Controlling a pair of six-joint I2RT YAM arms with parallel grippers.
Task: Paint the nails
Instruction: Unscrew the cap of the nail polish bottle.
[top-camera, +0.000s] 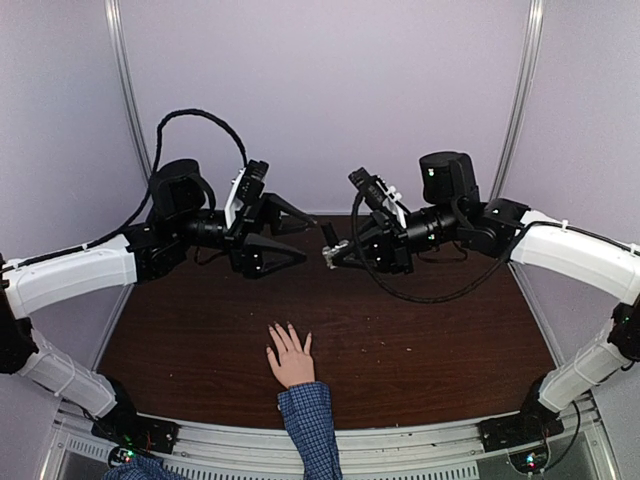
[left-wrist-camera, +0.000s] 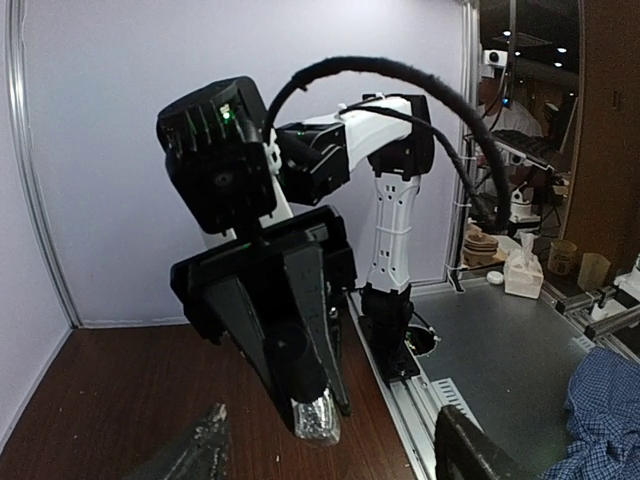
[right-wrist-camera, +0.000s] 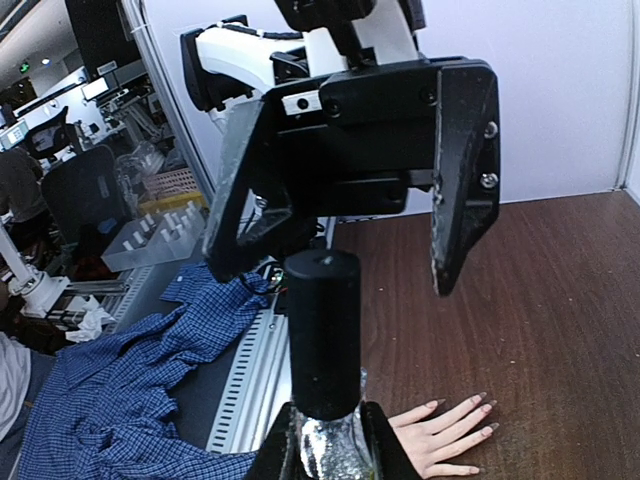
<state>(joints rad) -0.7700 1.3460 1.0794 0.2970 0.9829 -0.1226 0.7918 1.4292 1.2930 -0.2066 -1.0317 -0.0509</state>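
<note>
Aloft, right hand (right-wrist-camera: 325, 448) around polish bottle (right-wrist-camera: 322, 340)

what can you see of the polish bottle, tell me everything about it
The polish bottle is small, with a tall black cylindrical cap screwed on over a glittery, silvery body. The right gripper is shut on the body and holds it in the air above the table. The cap points toward the open left gripper, which does not seem to touch it.

The left robot arm (top-camera: 75, 275) and right robot arm (top-camera: 575, 255) have white shells and black joints, each with a black looping cable (top-camera: 200, 118). The black left gripper (top-camera: 306, 240) has pointed fingers (right-wrist-camera: 460, 200) with small silver screws (right-wrist-camera: 487, 181). A tiny green light (left-wrist-camera: 225, 113) glows on the right arm
</note>
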